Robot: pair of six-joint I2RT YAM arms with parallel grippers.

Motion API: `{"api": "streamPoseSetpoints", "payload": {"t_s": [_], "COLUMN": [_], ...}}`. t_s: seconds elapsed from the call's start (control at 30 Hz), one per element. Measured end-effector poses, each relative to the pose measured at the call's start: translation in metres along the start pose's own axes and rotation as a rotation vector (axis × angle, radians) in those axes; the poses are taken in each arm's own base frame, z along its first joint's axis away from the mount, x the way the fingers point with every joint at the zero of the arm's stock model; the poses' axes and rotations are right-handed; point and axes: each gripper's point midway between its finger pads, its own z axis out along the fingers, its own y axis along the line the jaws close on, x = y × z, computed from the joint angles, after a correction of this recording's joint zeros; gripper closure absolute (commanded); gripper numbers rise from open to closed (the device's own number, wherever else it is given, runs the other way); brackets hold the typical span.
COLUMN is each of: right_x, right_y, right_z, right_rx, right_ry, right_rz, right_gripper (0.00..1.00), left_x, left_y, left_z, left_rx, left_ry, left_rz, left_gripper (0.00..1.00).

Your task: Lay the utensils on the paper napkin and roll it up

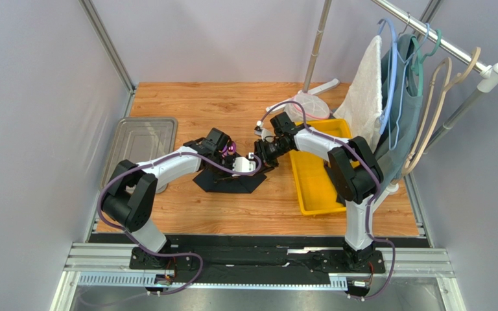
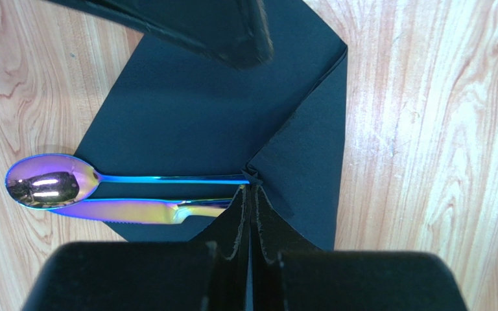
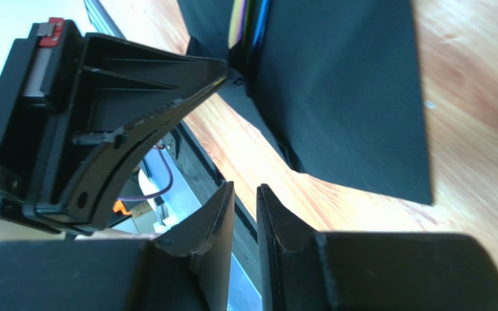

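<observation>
The left end effector [image 2: 252,197] gripped the paper napkin [image 2: 187,110] fold; the right end effector [image 3: 245,191] stood slightly parted, empty. Skewed pulling could slide the spoon [image 2: 50,183] off.

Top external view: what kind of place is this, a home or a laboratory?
Probably a robot test cell, not a home: grey partition walls enclose the wooden table, a metal rail carries two robot arms, and a clothes rack stands beside it.

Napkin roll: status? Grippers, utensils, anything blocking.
Left gripper shut on paper napkin fold. Right gripper slightly open, empty, close beside left. Spoon and knife on napkin, handle ends under fold. No obstruction seen.
</observation>
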Motion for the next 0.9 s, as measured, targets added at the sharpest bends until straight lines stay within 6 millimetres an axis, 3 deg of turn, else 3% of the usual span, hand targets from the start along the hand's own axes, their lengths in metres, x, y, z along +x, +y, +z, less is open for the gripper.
{"api": "streamPoseSetpoints", "payload": {"t_s": [0.2, 0.5, 0.9], "right_x": [0.005, 0.016, 0.020], "right_y": [0.007, 0.002, -0.010], "right_z": [0.012, 0.033, 0.059], "right_rx": [-0.015, -0.001, 0.032], "right_ry": [0.018, 0.041, 0.052], "right_rz": [0.005, 0.077, 0.142], "right_gripper": [0.85, 0.91, 0.92], "left_x": [0.002, 0.006, 0.009], "left_y": [0.006, 0.008, 0.008], "left_z": [0.002, 0.006, 0.007], "left_rx": [-0.019, -0.023, -0.025], "left_ry": [0.007, 0.021, 0.032], "left_rz": [0.001, -0.001, -0.004], "left_gripper": [1.00, 1.00, 1.00]}}
